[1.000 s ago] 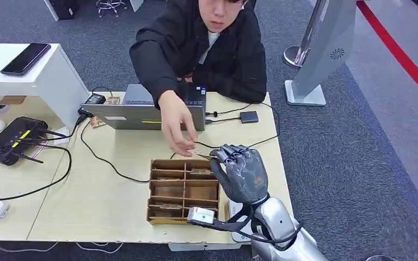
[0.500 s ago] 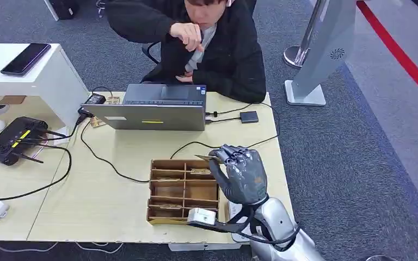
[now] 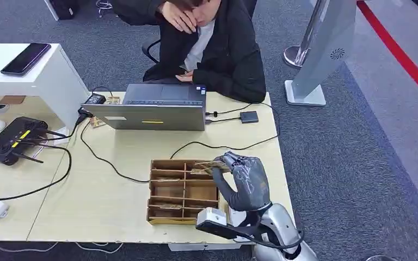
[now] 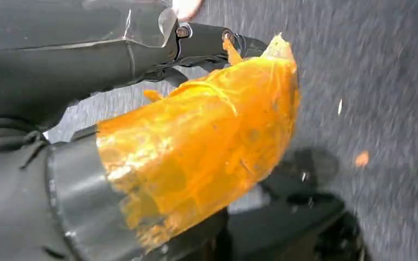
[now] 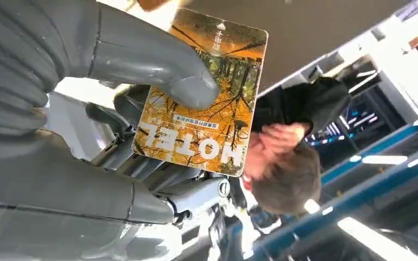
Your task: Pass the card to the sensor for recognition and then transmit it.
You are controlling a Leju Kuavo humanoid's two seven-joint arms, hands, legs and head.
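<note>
1. The right hand (image 3: pixel 245 182) pinches a hotel key card (image 5: pixel 204 95) between its thumb (image 5: pixel 158 65) and the darker fingers behind it. In the head view the card (image 3: pixel 213 165) is held roughly flat above the far right corner of the wooden compartment tray (image 3: pixel 158 217), clear of the tray's slots.

2. The step in hand looks like carrying the card to the sensor. To do it well, keep the pinch firm on the card's near half so the free half can be laid flat and parallel to the reader's face, then hold it steady for a moment.

3. The thumb covers only part of the printed face, so the grip seems shallow. Slow wrist motion would lower the risk of the card swivelling or slipping.

4. Which object is the sensor is hard to say. The small white box (image 3: pixel 212 219) near the tray's front corner may be it, but the hand and forearm partly hide that area.

5. The left hand (image 4: pixel 141 43) sits close behind a blurred orange, translucent covering (image 4: pixel 207 157), and I cannot tell whether its fingers are spread or curled.

6. The person (image 3: pixel 217 49) behind the laptop (image 3: pixel 152 114) has a hand raised to the face; any handover target is therefore not presented yet.
</note>
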